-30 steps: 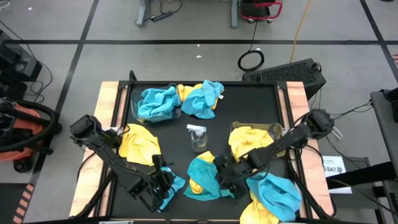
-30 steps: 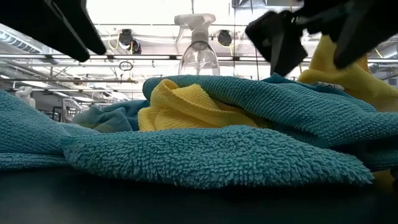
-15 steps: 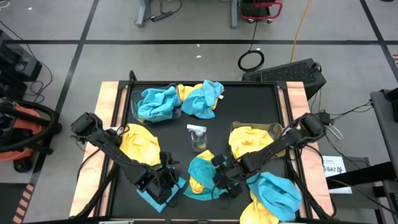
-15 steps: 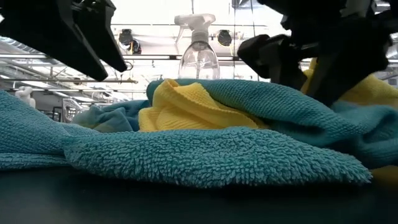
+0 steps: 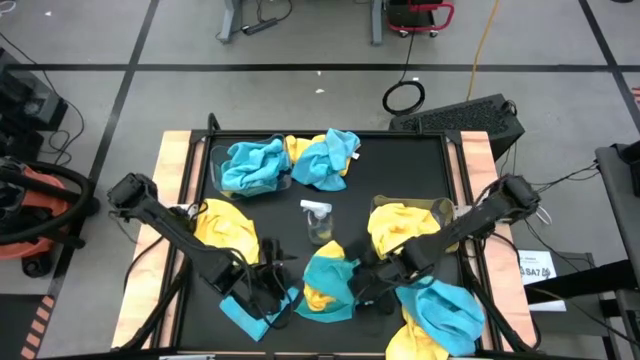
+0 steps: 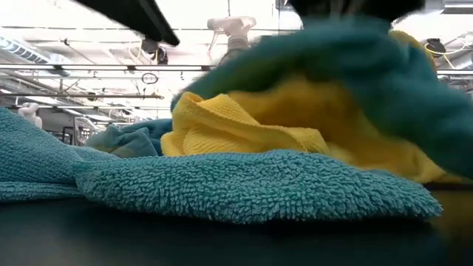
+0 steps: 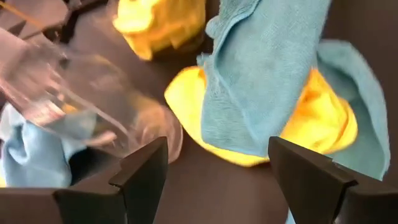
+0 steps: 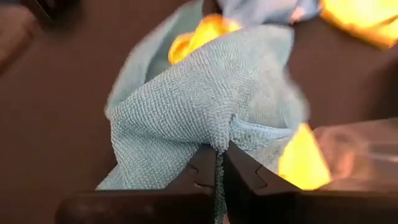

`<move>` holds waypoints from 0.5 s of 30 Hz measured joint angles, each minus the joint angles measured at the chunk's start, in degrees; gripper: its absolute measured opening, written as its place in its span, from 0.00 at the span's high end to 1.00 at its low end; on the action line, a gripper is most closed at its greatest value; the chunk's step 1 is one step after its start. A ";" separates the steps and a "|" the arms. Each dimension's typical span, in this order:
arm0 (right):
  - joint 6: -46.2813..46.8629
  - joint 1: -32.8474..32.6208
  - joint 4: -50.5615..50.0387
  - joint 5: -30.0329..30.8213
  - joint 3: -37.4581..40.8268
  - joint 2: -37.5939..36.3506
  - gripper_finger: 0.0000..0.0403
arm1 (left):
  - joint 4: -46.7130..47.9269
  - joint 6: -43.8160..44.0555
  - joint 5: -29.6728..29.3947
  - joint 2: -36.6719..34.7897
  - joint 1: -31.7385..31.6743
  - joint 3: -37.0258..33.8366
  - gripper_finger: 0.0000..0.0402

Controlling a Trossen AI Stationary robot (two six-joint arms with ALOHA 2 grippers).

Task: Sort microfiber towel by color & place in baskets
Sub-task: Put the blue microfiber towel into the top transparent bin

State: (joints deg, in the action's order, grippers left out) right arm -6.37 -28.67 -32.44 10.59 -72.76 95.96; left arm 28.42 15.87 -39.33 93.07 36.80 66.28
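Right hand [image 8: 216, 169] pinches turquoise towel [image 8: 205, 99]; yellow beneath.

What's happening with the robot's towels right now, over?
Right end effector shut on turquoise microfiber towel. Left end effector open, hovering. Yellow towel tangled underneath.

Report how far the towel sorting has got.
Done: blue towels sit in the far basket, yellow ones in the right basket. In hand: the right gripper is shut on a blue towel. Left: loose towels around both arms; the left gripper hangs open.
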 joint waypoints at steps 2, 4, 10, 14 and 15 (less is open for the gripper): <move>-0.70 -0.02 -0.97 0.15 -1.52 -2.13 0.99 | -1.76 -1.91 -0.21 -1.52 -0.18 0.00 0.29; -1.71 0.04 -1.17 0.41 -2.46 -4.31 0.99 | -4.44 -4.11 -0.52 -2.92 -0.56 0.04 0.29; -5.53 0.04 -1.27 2.79 -4.34 -10.36 1.00 | -14.80 -12.82 -0.29 -6.78 -1.64 0.04 0.29; -7.97 0.22 -1.21 3.54 -6.02 -13.28 1.00 | -22.80 -19.14 3.05 -7.57 -3.22 0.04 0.29; -8.63 0.22 -1.34 4.26 -6.55 -13.75 1.00 | -24.75 -20.35 4.94 -7.65 -3.81 0.04 0.29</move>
State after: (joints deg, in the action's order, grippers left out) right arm -15.01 -28.45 -33.78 14.85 -79.32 82.21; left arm 3.66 -4.48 -34.39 85.42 32.99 66.32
